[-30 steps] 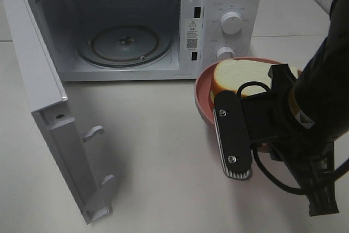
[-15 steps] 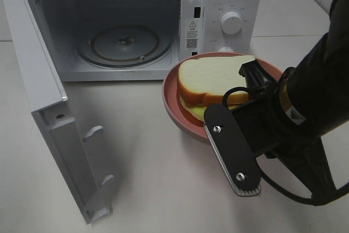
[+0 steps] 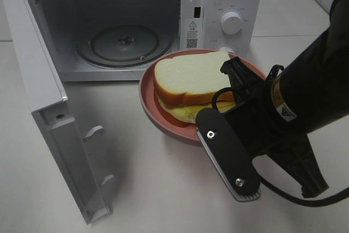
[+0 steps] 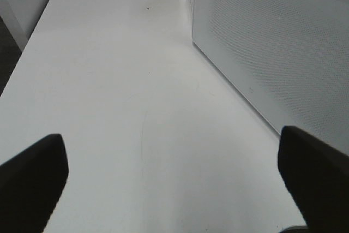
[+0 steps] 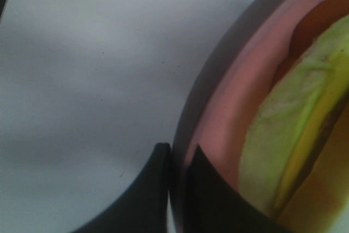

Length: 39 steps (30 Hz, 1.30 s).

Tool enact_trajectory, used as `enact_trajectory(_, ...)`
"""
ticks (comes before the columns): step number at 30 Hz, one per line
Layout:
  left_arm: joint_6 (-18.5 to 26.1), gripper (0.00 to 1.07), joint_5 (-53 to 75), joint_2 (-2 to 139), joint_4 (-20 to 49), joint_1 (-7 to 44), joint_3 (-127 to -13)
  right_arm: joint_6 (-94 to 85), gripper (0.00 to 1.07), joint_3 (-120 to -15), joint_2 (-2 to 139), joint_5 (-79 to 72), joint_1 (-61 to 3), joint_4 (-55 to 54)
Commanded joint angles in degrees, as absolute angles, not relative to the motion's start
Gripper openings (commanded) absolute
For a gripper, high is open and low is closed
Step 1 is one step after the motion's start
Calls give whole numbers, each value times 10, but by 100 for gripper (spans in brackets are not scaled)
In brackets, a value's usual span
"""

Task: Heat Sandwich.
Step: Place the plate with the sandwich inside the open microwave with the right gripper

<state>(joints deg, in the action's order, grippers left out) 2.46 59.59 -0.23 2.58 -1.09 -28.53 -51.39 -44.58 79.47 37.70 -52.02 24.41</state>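
The sandwich [image 3: 188, 80], thick white bread with yellow-green and red filling, lies on a round pink plate [image 3: 148, 99]. My right gripper [image 3: 203, 128] is shut on the plate's near rim and holds it above the table, in front of the open microwave [image 3: 229, 4]. In the right wrist view the two fingers pinch the pink rim [image 5: 229, 96], with the gripper [image 5: 179, 159] closed on it and the filling [image 5: 289, 151] beside it. My left gripper [image 4: 174, 189] is open and empty beside the microwave's open door; it does not show in the exterior view.
The microwave door [image 3: 43, 96] stands swung open to the left, near the table's front. The glass turntable [image 3: 122, 45] lies bare inside the cavity. Control knobs [image 3: 231, 21] are on the right panel. The white table [image 3: 147, 178] lies below.
My right gripper has carried the plate and sandwich leftward, from in front of the control panel to in front of the cavity opening. The door has not moved.
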Motion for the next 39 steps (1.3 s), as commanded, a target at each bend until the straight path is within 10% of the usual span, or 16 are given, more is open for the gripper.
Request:
enact_trajectory(1, 22, 101, 595, -19, 26, -9, -284, -577, 4, -447, 788, 361, -520, 238)
enact_trajectory(39, 22, 101, 595, -18, 26, -9, -284, -753, 0, -564, 939, 274, -446, 127)
